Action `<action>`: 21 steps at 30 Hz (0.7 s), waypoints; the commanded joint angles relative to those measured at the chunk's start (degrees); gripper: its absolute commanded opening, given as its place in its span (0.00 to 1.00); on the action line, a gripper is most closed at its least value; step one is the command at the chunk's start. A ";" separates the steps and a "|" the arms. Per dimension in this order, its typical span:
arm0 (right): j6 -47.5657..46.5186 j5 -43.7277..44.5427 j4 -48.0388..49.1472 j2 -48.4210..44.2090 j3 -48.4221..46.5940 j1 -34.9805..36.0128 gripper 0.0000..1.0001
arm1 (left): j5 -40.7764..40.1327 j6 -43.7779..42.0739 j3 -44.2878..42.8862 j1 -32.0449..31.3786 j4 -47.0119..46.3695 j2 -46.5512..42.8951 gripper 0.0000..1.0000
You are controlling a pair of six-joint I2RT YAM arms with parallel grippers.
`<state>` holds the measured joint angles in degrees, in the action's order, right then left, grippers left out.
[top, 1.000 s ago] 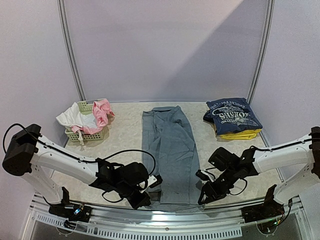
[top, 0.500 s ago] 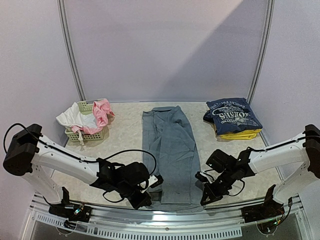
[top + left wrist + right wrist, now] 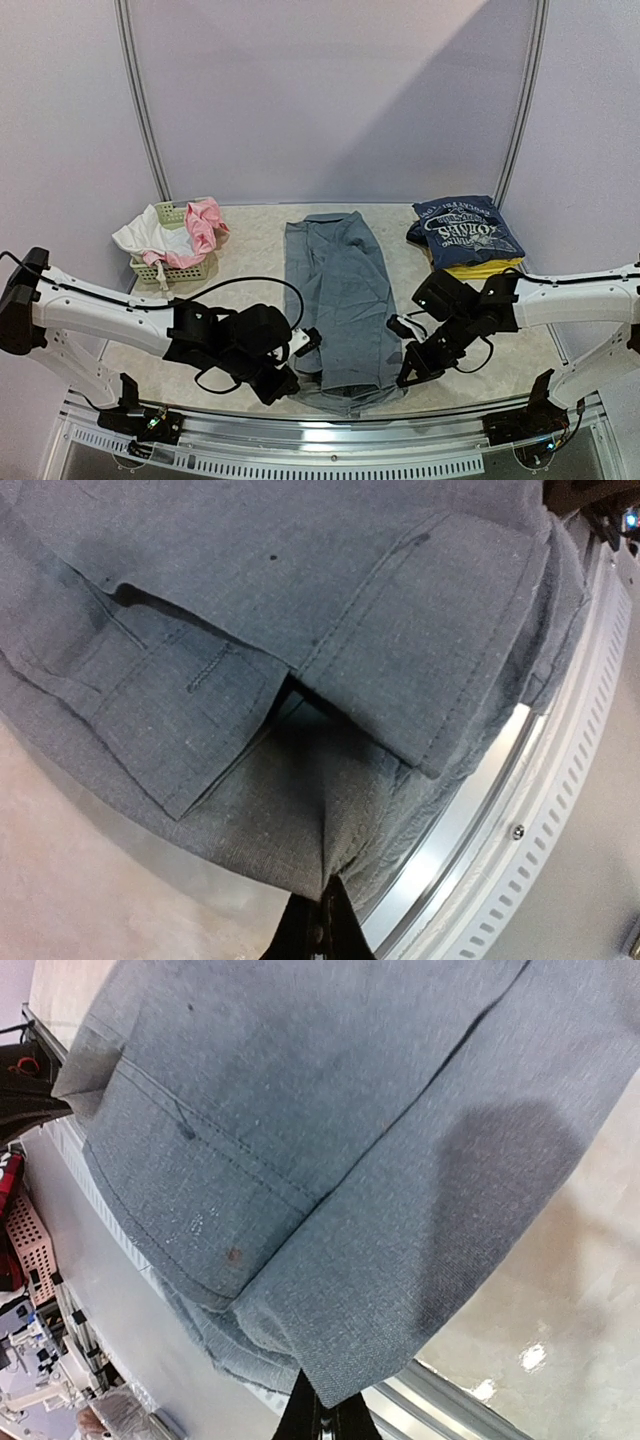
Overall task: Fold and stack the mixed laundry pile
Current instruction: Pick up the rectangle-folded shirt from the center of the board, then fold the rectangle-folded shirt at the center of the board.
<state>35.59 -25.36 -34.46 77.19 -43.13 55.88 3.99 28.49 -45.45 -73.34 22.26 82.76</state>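
left gripper and right gripper each pinch a near corner of the grey shirt, jaws closed; the fold looks begun, calling for an even carry toward the far end.

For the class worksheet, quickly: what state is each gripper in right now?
Left gripper: shut on the near edge of the large grey cloth shirt.
Right gripper: shut on the near edge of the same shirt.

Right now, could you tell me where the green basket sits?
In the top view, the green basket sits back left, left of the grey shirt.
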 commanded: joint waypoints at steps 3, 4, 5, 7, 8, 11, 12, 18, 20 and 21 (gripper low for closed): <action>-0.69 7.43 -2.50 -0.57 -5.09 -0.81 0.00 | -9.53 1.06 -3.54 0.14 7.20 -2.52 0.00; -0.61 8.54 -2.62 -0.63 -5.72 -1.05 0.00 | -10.28 1.08 -3.93 0.31 7.36 -2.67 0.00; -0.60 9.40 -2.81 -0.70 -6.37 -1.31 0.00 | -10.93 1.03 -4.25 0.64 7.39 -2.73 0.00; -0.60 11.39 -3.27 -0.72 -7.83 -1.91 0.00 | -12.85 0.88 -5.56 1.31 8.39 -2.70 0.00; -0.61 12.42 -3.51 -0.68 -8.63 -2.22 0.00 | -14.25 0.91 -6.32 1.76 9.05 -2.69 0.00; -0.66 15.54 -4.15 -0.06 -11.11 -3.01 0.00 | -17.47 1.30 -8.47 3.01 10.56 -2.88 0.00; -0.70 16.53 -4.24 0.25 -11.84 -3.24 0.00 | -17.87 1.09 -8.96 3.48 10.53 -2.96 0.00; 0.91 21.47 -2.85 3.75 -16.49 -4.50 0.00 | -21.18 -0.29 -12.29 7.18 11.10 -2.49 0.00; 1.58 23.69 -2.33 5.37 -18.44 -4.65 0.00 | -22.33 -1.10 -13.69 8.83 11.21 -2.00 0.00; 1.94 24.42 -2.08 6.66 -19.24 -4.84 0.00 | -22.86 -1.49 -14.55 9.70 11.27 -1.73 0.00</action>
<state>36.07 -7.07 -37.34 80.44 -59.02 51.90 -14.76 28.69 -57.01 -66.89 32.14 81.03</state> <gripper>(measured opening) 0.018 0.014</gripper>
